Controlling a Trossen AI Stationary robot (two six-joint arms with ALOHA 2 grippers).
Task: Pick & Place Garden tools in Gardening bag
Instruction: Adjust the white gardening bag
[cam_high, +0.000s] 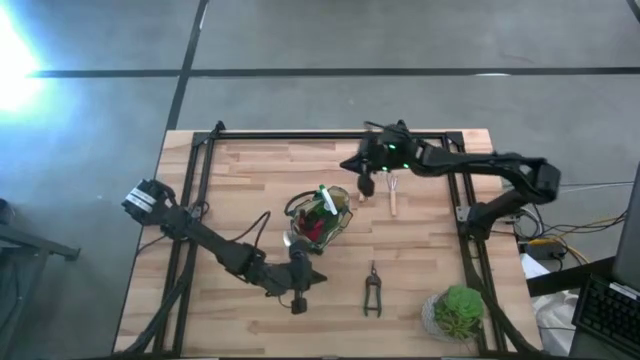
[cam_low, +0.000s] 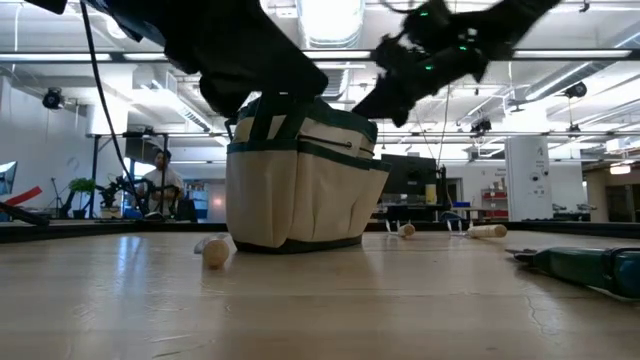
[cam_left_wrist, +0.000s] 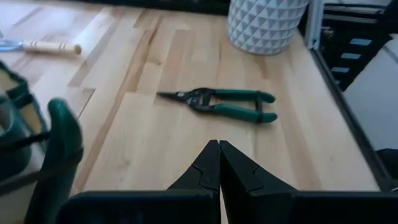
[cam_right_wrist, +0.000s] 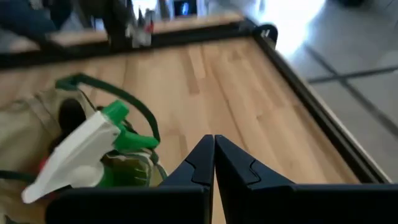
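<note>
The gardening bag (cam_high: 320, 215) stands near the middle of the wooden table (cam_high: 250, 170), with the green spray bottle (cam_right_wrist: 102, 146) and a red-and-black tool (cam_high: 318, 225) poking out of it; the right gripper (cam_high: 366, 186) hangs just beyond the bag's far side, fingers pressed together and holding nothing; a wooden-handled fork (cam_high: 393, 196) lies on the boards just beside it; the left gripper (cam_high: 298, 303) sits low at the near edge, jaws closed and empty too; green-handled pruners (cam_high: 372, 291) lie flat to its right, apart from it, and the potted plant (cam_high: 458, 312) fills the near right corner.
</note>
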